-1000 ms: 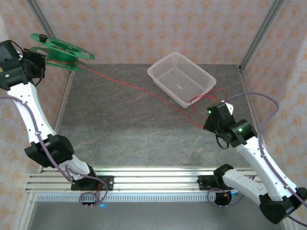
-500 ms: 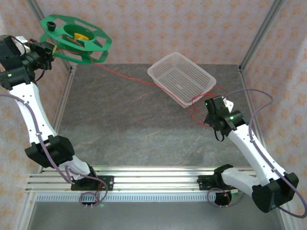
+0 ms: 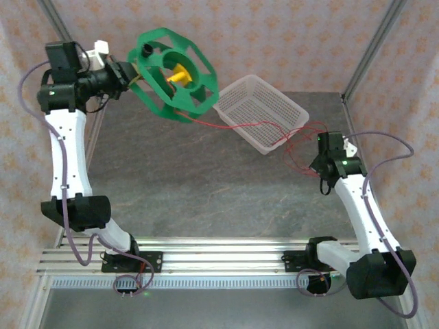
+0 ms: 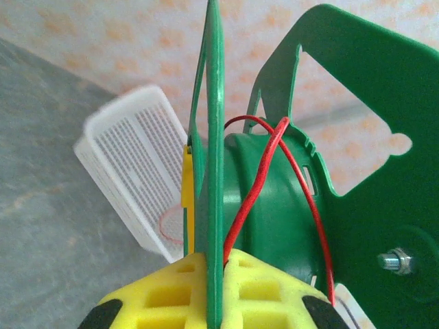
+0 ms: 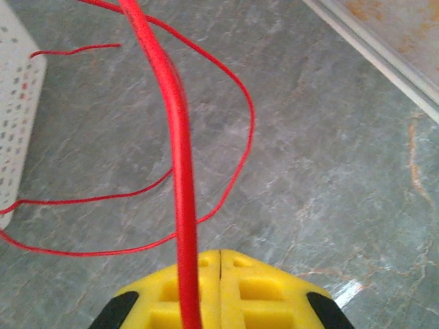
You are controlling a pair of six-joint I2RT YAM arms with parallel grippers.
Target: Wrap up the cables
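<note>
My left end effector (image 4: 214,291) pinches the green plastic spool (image 3: 175,75) at upper left. The thin red wire (image 5: 180,151) runs past the white mesh basket (image 3: 264,110) to my right end effector (image 5: 219,291) (pads pressed together).

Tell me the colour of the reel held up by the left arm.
The reel is green, with a yellow hub; it shows best in the top external view.

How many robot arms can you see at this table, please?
2. The left arm, at the left, holds up the green reel; the right arm, at the right, reaches beside the white basket.
</note>
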